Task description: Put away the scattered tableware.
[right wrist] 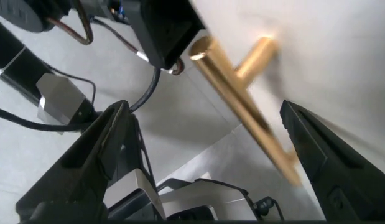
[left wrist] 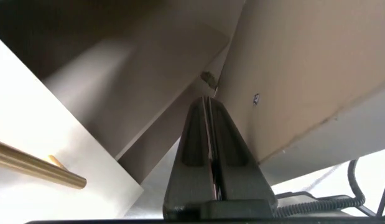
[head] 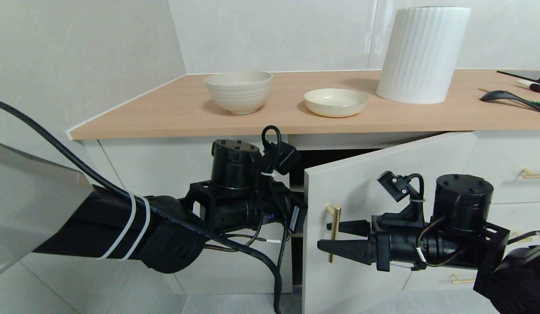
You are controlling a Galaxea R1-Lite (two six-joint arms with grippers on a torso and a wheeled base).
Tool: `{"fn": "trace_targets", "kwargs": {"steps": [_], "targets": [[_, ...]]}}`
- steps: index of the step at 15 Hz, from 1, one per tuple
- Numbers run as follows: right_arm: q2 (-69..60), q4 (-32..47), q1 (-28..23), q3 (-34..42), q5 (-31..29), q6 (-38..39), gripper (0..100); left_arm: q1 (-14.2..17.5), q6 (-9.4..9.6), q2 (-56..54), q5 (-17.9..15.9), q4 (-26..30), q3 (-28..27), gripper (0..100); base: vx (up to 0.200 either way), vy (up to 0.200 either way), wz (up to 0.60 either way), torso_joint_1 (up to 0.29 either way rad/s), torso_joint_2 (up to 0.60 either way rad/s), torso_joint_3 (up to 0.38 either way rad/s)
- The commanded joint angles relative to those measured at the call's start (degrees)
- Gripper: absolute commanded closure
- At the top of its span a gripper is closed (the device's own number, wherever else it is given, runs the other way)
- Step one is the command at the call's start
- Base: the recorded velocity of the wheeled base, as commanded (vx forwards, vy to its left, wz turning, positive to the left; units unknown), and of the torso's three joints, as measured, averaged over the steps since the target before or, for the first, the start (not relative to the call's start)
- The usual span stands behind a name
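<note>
On the countertop (head: pixel 165 117) sit a bowl (head: pixel 238 91) and a shallow dish (head: pixel 336 102). Both are likely stiff, glazed-slick and breakable, best pinched at the rim. Right gripper (head: pixel 324 235) spread wide around the door handle (head: pixel 336 213); left gripper (left wrist: pixel 208 102) pressed closed at the cabinet opening.

Soft, even light fills the head view. The bowl (head: pixel 238 91), the shallow dish (head: pixel 336 101) and the ribbed white container (head: pixel 420 54) throw faint shadows to their left on the wooden countertop (head: pixel 165 113). The cabinet opening (head: pixel 335 157) behind the open door (head: pixel 361 179) is dark. In the right wrist view, the brass handle (right wrist: pixel 236 99) carries a bright sheen. The left wrist view is dim in the cabinet's depth.
</note>
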Motion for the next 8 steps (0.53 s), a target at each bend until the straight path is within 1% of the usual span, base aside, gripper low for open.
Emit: {"fn": "trace_targets", "kwargs": {"steps": [1,3,5,8], "targets": [[-2.72,-0.09,-2.57,4.02,-0.15,-0.45,0,0.00,-0.03,0.30,-0.06,-0.07,-0.02,100,0.000,0.000,0.00,0.000,0.00,0.000],[-4.48,0.00,-5.47,5.60,-0.15,-1.77,0,-0.27,0.05,0.65,-0.06,-0.24,-0.20,100,0.000,0.000,0.00,0.000,0.00,0.000],[-8.96,0.09,-8.20,7.27,-0.06,-1.77,0,-0.62,0.05,0.83,0.21,-0.24,-0.28,100,0.000,0.000,0.00,0.000,0.00,0.000],[-13.88,0.53,-8.55,15.97,-0.15,-1.94,0,-0.62,0.05,1.09,0.29,-0.24,-0.28,100,0.000,0.000,0.00,0.000,0.00,0.000]]}}
